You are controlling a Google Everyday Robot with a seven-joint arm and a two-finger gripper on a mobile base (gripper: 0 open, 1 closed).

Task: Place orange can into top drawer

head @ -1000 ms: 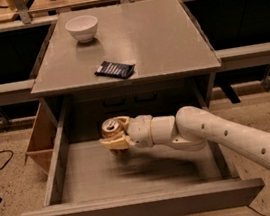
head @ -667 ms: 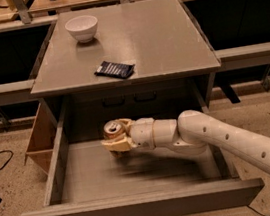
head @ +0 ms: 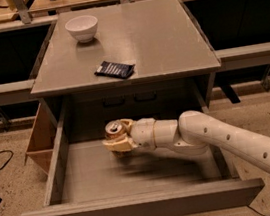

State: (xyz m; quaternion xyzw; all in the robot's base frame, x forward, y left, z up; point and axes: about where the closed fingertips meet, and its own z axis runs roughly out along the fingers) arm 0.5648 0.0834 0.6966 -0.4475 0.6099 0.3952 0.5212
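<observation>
Silver shows on the upright top of the orange can [head: 114, 129], inside the open top drawer [head: 140, 208] toward its back wall, left of centre, just below the bench's front edge. The gripper [head: 114, 141] has its tan fingers opening around the can's body, the arm reaching in from the right. On the bench top [head: 165, 39], a dark packet [head: 114, 69] lies near the front edge and a white bowl [head: 81, 27] stands near the back-left corner.

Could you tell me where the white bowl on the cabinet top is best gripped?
By its rim, from above: the round white bowl sits upright, probably too wide to span. The end effector is inside the open grey top drawer, opening around the small orange can.
</observation>
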